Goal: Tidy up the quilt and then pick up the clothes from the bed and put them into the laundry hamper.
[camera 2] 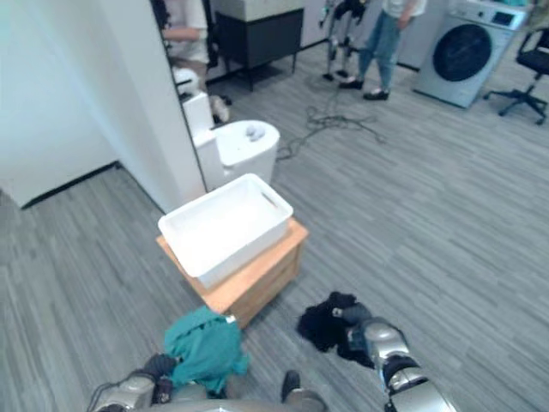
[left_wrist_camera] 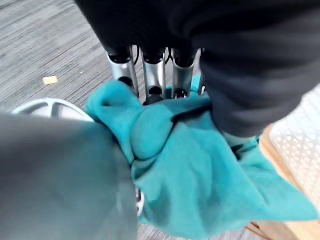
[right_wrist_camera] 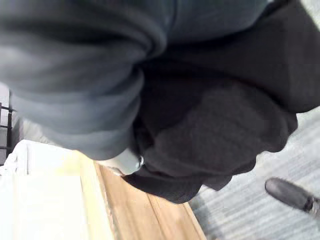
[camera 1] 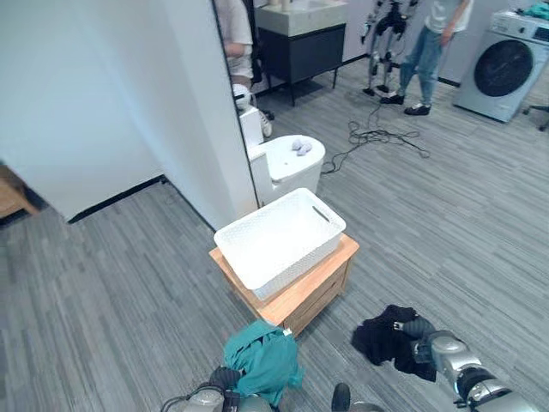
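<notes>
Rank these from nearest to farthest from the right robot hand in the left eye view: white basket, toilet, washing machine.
Measured from the right robot hand, which holds dark clothes:
1. White basket, up and to its left on the wooden box.
2. Toilet, beyond the basket by the wall.
3. Washing machine, far corner, upper right.

I see grey wood-look floor [camera 1: 129,283] all around, and on it stands a low wooden crate [camera 1: 302,292] carrying a white perforated hamper [camera 1: 279,238], which sits tilted across the crate's top and overhangs it. Behind the crate a white toilet [camera 1: 287,163] stands on the same floor against a white partition wall [camera 1: 202,103]. Further back a tangle of black cable [camera 1: 377,137] lies loose on the floor, and a washing machine [camera 1: 504,64] stands in the far corner.
</notes>
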`<state>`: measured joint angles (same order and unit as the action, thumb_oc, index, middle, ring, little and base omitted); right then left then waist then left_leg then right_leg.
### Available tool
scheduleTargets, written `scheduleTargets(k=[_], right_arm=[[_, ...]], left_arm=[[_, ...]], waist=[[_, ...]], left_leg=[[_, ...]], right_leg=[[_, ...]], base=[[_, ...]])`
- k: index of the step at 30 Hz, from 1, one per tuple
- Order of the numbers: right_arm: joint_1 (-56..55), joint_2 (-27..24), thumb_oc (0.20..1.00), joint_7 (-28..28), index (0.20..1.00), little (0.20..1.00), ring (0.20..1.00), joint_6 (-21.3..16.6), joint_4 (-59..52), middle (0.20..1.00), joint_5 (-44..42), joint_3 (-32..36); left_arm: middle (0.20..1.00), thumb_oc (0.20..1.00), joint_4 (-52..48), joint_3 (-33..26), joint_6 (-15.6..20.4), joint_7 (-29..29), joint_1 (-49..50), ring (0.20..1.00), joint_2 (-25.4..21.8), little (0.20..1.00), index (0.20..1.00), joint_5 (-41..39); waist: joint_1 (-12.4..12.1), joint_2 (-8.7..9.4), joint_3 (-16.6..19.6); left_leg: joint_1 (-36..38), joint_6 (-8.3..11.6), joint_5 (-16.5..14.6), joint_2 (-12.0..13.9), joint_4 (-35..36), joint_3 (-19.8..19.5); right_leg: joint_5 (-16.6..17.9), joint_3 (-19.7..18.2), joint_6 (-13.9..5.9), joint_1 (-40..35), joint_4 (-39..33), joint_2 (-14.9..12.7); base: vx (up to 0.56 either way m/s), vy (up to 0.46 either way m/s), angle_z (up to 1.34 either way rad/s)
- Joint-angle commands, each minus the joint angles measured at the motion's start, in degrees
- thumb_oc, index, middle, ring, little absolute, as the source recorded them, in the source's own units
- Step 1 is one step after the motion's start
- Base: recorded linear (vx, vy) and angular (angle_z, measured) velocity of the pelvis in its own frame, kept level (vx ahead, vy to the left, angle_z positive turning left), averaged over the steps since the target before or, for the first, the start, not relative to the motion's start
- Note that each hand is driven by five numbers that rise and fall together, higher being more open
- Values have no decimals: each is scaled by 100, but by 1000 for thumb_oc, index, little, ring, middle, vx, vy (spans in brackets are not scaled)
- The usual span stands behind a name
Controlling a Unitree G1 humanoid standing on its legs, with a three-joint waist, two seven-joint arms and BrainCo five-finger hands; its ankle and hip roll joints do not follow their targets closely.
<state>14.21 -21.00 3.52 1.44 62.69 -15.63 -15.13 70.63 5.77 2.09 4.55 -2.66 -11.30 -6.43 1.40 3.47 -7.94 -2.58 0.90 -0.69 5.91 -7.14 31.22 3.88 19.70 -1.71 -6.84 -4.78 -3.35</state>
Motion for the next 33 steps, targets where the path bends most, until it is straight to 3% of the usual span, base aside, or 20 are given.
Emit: scheduleTargets(k=[1, 2, 3, 4, 5, 6, 7, 8, 9, 10, 12, 13, 16, 22, 23, 25, 28, 31, 32, 33], right_arm=[[596, -152, 200, -92, 200, 200, 200, -375, -542, 200, 176, 289], [696, -238, 200, -125, 200, 200, 200, -383, -730, 200, 234, 275], [1069, -278, 200, -291, 200, 200, 200, -453, -725, 200, 320, 293], [713, -350, 200, -313, 200, 200, 200, -557, -1922, 200, 745, 159], [-124, -425, 200, -426, 200, 200, 200, -546, -3338, 200, 1228, 154], [-484, -423, 200, -481, 200, 200, 200, -633, -3872, 200, 1456, 179], [-484, -423, 200, -481, 200, 200, 200, -633, -3872, 200, 1456, 179], [-786, -445, 200, -829, 200, 200, 200, -719, -4215, 200, 1728, 417], [-821, -490, 200, -1148, 200, 200, 200, -667, -4668, 200, 1875, 831], [-829, -489, 200, -1145, 200, 200, 200, -660, -4680, 200, 1877, 838], [-856, -612, 200, -1131, 200, 200, 200, -503, -5094, 200, 2037, 1050], [-647, -772, 200, -1130, 200, 200, 200, -410, -5462, 200, 2245, 1142], [-377, -877, 200, -1080, 200, 200, 200, -377, -5652, 200, 2414, 1105], [841, -1130, 200, -582, 200, 200, 200, -298, -6557, 200, 2320, 541], [1421, -1122, 200, -447, 200, 200, 200, -268, -6515, 200, 2300, 108], [1668, -1101, 200, -443, 200, 200, 200, -258, -6409, 200, 2284, -60], [2782, -1009, 200, -411, 200, 200, 200, -187, -5817, 200, 2344, -682], [3100, -957, 200, -413, 200, 200, 200, -184, -5353, 200, 2389, -892], [3252, -1116, 200, -490, 200, 200, 200, -188, -4983, 200, 2335, -882], [3184, -1201, 200, -504, 200, 200, 200, -189, -4894, 200, 2320, -847]], left_arm=[[200, 200, 110, 280, -77, 37, 319, 200, -222, 200, 200, 215], [200, 200, 106, 259, -76, -2, 368, 200, -280, 200, 200, 276], [200, 200, 134, 283, -88, -33, 342, 200, -309, 200, 200, 262], [200, 200, 34, 146, -106, -130, 387, 200, -240, 200, 200, 200], [200, 200, 10, -125, -84, -239, 477, 200, -188, 200, 200, 25], [200, 200, 63, -195, -59, -251, 452, 200, -122, 200, 200, -48], [200, 200, 63, -195, -59, -251, 452, 200, -122, 200, 200, -48], [200, 200, 8, -138, -22, -213, 413, 200, -38, 200, 200, -76], [200, 200, -78, -20, 4, -142, 434, 200, -60, 200, 200, -38], [200, 200, -79, -17, 3, -142, 434, 200, -61, 200, 200, -38], [200, 200, -106, 24, -21, -83, 382, 200, -119, 200, 200, -59], [200, 200, -143, 32, -38, -13, 342, 200, -194, 200, 200, -32], [200, 200, -203, 42, -70, 29, 389, 200, -245, 200, 200, 26], [200, 200, -239, 18, -107, -16, 613, 200, -251, 200, 200, 71], [200, 200, -238, 135, -99, -48, 607, 200, -246, 200, 200, 13], [200, 200, -280, 181, -90, -62, 605, 200, -237, 200, 200, -24], [200, 200, -754, 456, 16, -26, 654, 200, -186, 200, 200, -440], [200, 200, -1119, 585, 72, -21, 709, 200, -152, 200, 200, -724], [200, 200, -1688, 648, 137, -74, 707, 200, -184, 200, 200, -1021], [200, 200, -1924, 664, 145, -61, 717, 200, -209, 200, 200, -1106]], waist=[[-112, -22, -188], [-45, -27, -270], [-37, -91, -322], [117, -97, -393], [340, -67, -469], [422, -46, -495], [422, -46, -495], [481, -31, -480], [523, 5, -416], [520, 0, -404], [610, 57, -383], [545, 121, -340], [442, 173, -308], [212, 114, -310], [127, 40, -396], [108, -6, -439], [10, -228, -716], [-63, -344, -843], [-161, -430, -1054], [-138, -437, -1087]], left_leg=[[590, -111, -47, -254, 914, -245], [773, -167, -53, -299, 1025, -304], [863, -192, 35, -195, 1125, -298], [949, -193, 30, -158, 1159, -295], [1026, -180, 19, -139, 1169, -302], [1041, -164, 9, -129, 1175, -369], [1041, -164, 9, -129, 1175, -369], [1021, -142, -18, -101, 1196, -648], [958, -63, -36, -61, 1214, -1051], [941, -59, -24, -52, 1214, -1050], [928, -21, -67, -97, 1214, -1460], [938, 20, -107, -86, 1214, -1652], [987, 62, -71, -65, 1214, -1628], [923, 344, 166, 265, 1214, -1704], [868, 453, 287, 395, 1214, -1754], [844, 495, 342, 444, 1214, -1780], [712, 704, 599, 652, 1214, -1870], [636, 784, 719, 732, 1213, -1950], [293, 819, 938, 692, 933, -2074], [152, 765, 866, 639, 802, -1933]], right_leg=[[-724, -365, -929, -51, 1871, -506], [-543, -427, -1112, 242, 2460, -582], [-323, -517, -1125, 554, 2849, -505], [-234, -744, -1162, 768, 3091, -498], [-307, -979, -1139, 864, 2969, -508], [-384, -1078, -1056, 870, 2716, -523], [-384, -1078, -1056, 869, 2715, -523], [-494, -1306, -907, 835, 2129, -564], [-495, -1885, -820, 792, 1235, -609], [-470, -1883, -813, 797, 1209, -600], [-407, -2658, -817, 803, 793, -508], [-378, -2827, -830, 742, 532, -548], [-295, -2642, -853, 594, 330, -639], [-356, -2311, -665, 289, -13, -463], [-436, -2192, -567, 266, -22, -372], [-484, -2134, -524, 246, -22, -328], [-615, -1929, -367, 249, -22, -152], [-670, -1803, -301, 261, -22, -80], [-718, -1636, -268, 249, -22, -91], [-731, -1504, -258, 278, -22, -145]], base=[[176, 83, 115], [25, 12, 99], [39, 20, 88], [26, -23, 43], [43, -17, 61], [30, -33, 71], [88, -122, 57], [182, -285, -2], [179, -289, 14], [156, -240, 72], [128, -215, 176], [124, -243, 152], [87, -208, 57], [57, -322, 12], [-7, -190, 6], [-19, -231, 6], [-52, -206, 11], [-66, -178, 10], [-130, -201, 17], [-118, -142, 36]])
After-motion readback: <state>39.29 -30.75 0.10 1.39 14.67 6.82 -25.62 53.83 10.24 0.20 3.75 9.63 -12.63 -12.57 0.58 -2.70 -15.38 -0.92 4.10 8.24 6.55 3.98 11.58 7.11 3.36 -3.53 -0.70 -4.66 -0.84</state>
